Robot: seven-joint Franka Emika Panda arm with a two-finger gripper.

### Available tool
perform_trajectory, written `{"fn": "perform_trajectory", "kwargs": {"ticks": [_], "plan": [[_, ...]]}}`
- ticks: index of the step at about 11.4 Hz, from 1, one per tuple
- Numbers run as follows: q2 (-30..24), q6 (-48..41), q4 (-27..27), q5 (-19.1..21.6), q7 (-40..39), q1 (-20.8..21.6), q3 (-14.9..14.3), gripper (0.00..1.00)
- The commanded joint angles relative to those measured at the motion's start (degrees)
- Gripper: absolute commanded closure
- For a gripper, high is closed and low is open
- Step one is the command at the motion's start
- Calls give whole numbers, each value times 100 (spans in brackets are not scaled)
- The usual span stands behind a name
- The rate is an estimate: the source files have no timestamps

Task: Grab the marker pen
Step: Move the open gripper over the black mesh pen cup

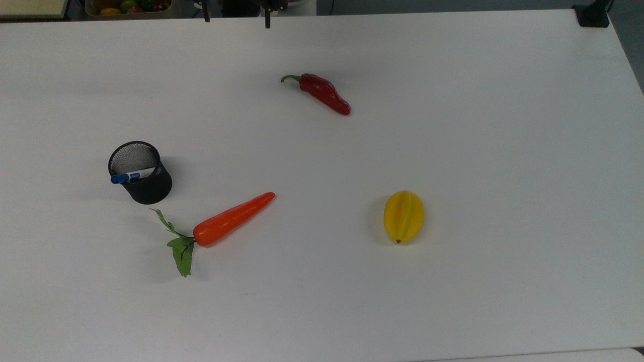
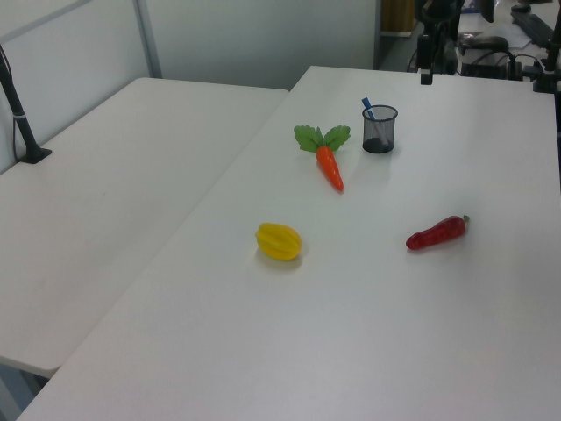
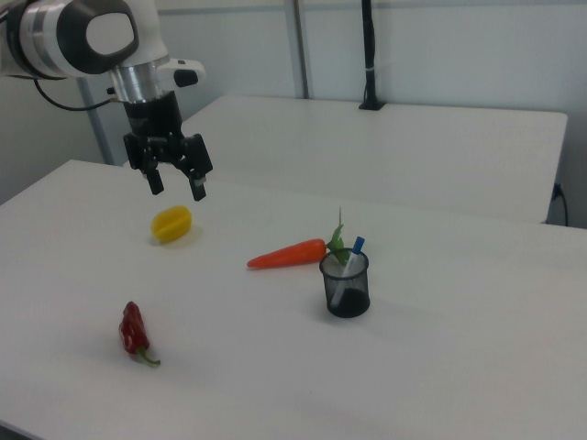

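Observation:
The marker pen (image 1: 132, 176) is a slim white marker with a blue cap. It stands tilted inside a black mesh cup (image 1: 151, 188) at the top view's left, cap end poking over the rim. The left view has the pen (image 2: 368, 107) and cup (image 2: 379, 132) at the far side. In the right view the pen (image 3: 354, 247) leans in the cup (image 3: 347, 291) at the centre right. My gripper (image 3: 176, 187) hangs open and empty above the table, well to the right view's left of the cup. In the top view the gripper (image 1: 236, 20) sits at the upper edge.
An orange carrot (image 1: 234, 218) with green leaves lies just beside the cup. A red chili (image 1: 324, 94) lies mid-table and a yellow star fruit (image 1: 404, 216) at the top view's right. A second white table (image 2: 114, 175) adjoins. A black clamp (image 1: 593, 15) sits at the corner.

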Motion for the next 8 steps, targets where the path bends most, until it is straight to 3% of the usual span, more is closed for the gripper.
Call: {"fn": "perform_trajectory", "kwargs": {"ticks": [1, 5, 8], "plan": [[-63, 143, -92, 32, -128, -4, -79, 0], [-18, 171, -74, 14, -155, -144, -106, 0], [104, 363, -65, 6, -155, -530, -106, 0]]}}
